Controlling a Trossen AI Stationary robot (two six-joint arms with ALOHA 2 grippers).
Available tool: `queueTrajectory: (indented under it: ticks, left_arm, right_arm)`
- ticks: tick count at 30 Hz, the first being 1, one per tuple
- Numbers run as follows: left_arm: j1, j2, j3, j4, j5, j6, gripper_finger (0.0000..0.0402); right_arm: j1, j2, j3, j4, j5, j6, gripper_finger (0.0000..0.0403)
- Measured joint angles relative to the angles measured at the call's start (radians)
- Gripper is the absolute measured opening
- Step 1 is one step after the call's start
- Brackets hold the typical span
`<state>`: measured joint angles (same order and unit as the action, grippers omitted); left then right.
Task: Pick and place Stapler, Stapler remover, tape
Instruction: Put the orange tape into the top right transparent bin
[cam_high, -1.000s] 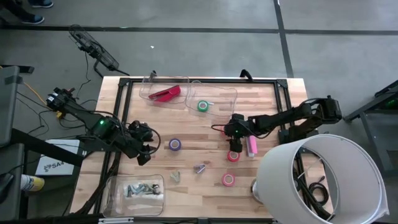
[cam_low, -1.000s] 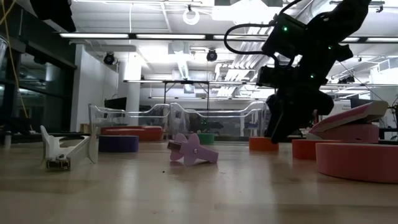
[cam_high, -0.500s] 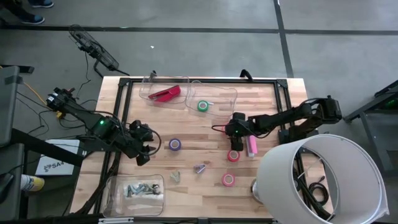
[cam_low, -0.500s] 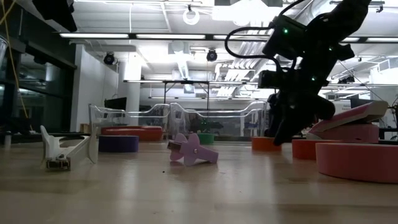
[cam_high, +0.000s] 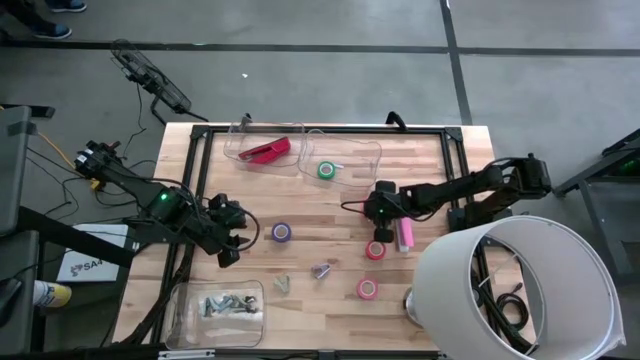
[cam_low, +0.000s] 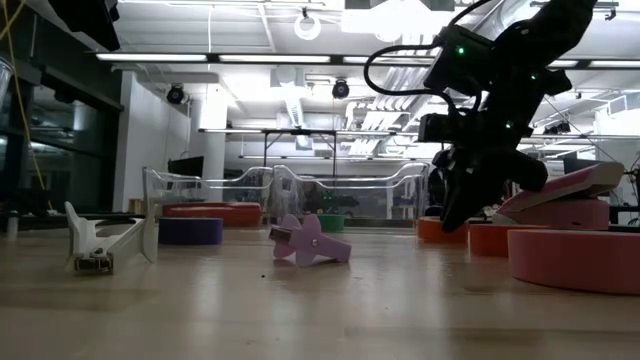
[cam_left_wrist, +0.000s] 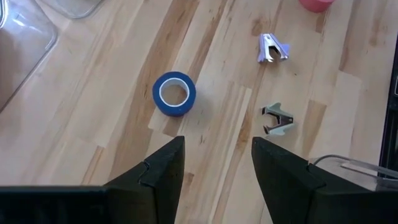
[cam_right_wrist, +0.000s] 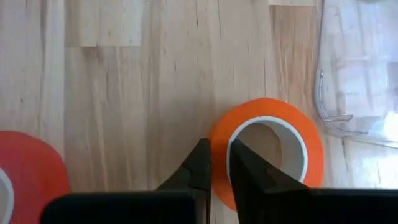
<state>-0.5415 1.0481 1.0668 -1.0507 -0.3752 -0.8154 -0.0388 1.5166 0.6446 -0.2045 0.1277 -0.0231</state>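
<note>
Right claw (cam_right_wrist: 214, 163) was pinched narrow on the wall of an orange tape roll (cam_right_wrist: 267, 149) lying on the table (cam_high: 330, 205) beside the pink stapler (cam_high: 405, 236). Advice: lift straight, watch for slip. Left claw (cam_left_wrist: 214, 163) hung part open, empty, near the purple roll (cam_left_wrist: 174, 93). Only the right wrist view showed the wall between the fingers.

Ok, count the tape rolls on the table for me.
5. Green roll in the clear tray; purple roll mid-table; orange roll pinched by the right gripper; red roll beside it; pink roll farthest from the tray. More may be hidden.
</note>
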Motion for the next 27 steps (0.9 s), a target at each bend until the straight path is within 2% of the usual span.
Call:
queueTrajectory:
  ticks: [11, 21, 27]
  left_arm:
    - [0.000, 0.000, 0.000, 0.000, 0.000, 0.000, 0.0184]
    - [0.000, 0.000, 0.000, 0.003, 0.015, 0.000, 0.0184]
    - [0.000, 0.000, 0.000, 0.002, 0.018, 0.000, 0.0184]
  right_arm:
    - [0.001, 0.004, 0.083, -0.087, -0.069, 0.080, 0.0024]
    - [0.038, 0.004, 0.287, -0.222, -0.185, 0.098, 0.0024]
    - [0.056, 0.004, 0.404, -0.256, -0.168, 0.109, 0.0024]
